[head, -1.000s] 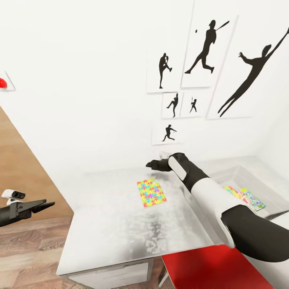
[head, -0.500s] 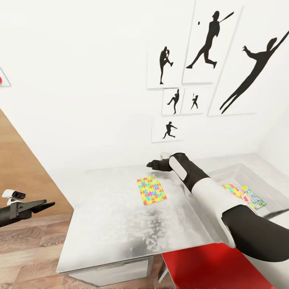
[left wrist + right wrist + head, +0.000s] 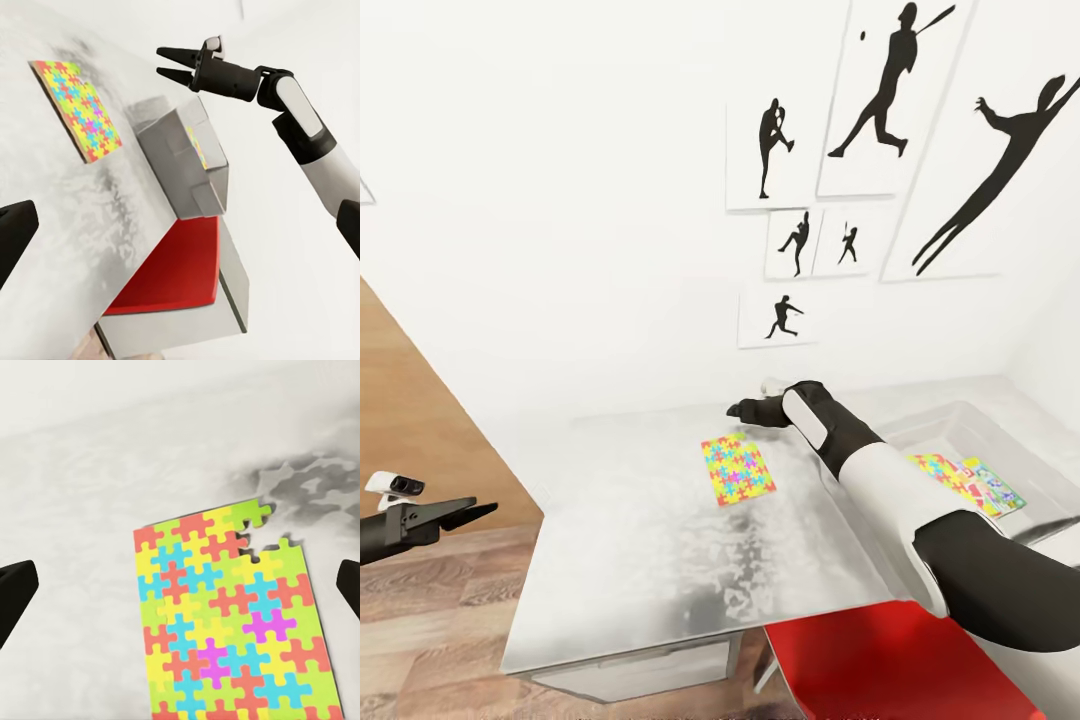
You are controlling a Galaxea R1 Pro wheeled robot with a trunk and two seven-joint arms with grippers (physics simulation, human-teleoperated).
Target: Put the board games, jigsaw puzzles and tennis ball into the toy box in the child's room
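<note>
Jigsaw puzzle [image 3: 737,470] lies flat on grey table [image 3: 630,560] below open right hand [image 3: 743,409]

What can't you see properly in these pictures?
- Toy box, head view: the right arm covers its near side, so the full contents are hidden; only colourful flat things show.
- Puzzle, right wrist view: its lower part is cut off by the edge.
- Right gripper, head view: too small to tell open or shut; the left wrist view shows the fingers parted.

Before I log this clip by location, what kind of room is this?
Probably a child's bedroom or playroom: a colourful jigsaw puzzle lies on the table, a toy box sits beside it, and baseball silhouette posters cover the wall.
</note>
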